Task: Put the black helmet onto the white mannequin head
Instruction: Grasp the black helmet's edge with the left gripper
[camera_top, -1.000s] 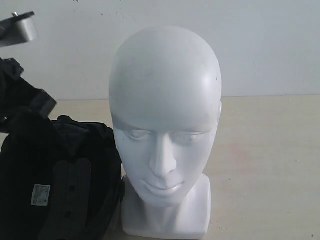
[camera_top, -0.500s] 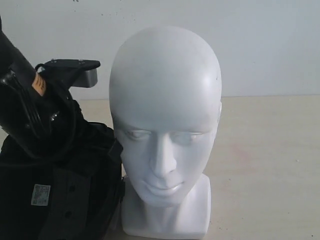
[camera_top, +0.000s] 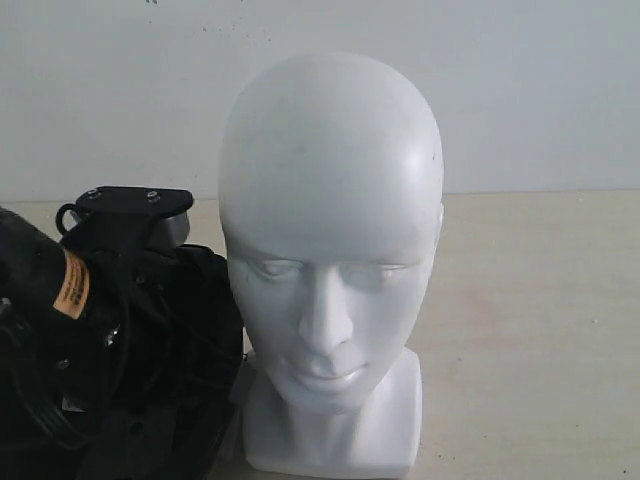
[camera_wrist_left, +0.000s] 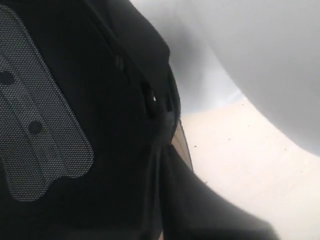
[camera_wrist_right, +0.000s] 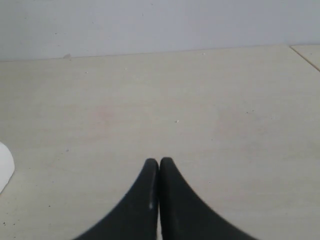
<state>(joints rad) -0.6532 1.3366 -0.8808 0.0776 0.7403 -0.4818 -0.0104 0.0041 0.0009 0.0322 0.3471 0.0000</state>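
Note:
The white mannequin head (camera_top: 330, 230) stands upright in the middle of the table, face toward the exterior camera. The black helmet (camera_top: 205, 310) lies opening-up against its left side, mostly covered by my left arm (camera_top: 60, 330). The left wrist view looks into the helmet's black lining with a grey mesh pad (camera_wrist_left: 40, 125). My left gripper (camera_wrist_left: 167, 220) sits at the helmet's rim, with one blurred finger (camera_wrist_left: 220, 215) outside it and the other lost against the black padding. My right gripper (camera_wrist_right: 159, 162) is shut on nothing above the bare table.
The pale wooden table (camera_top: 530, 330) runs to a white wall (camera_top: 540, 90) behind. A white curved edge (camera_wrist_right: 4, 172) shows at the side of the right wrist view. The mannequin's smooth side (camera_wrist_left: 270, 65) is close beside the helmet's rim.
My left arm has swung down from the upper left onto the helmet and now hides its label and inner pad. The mannequin head has not moved.

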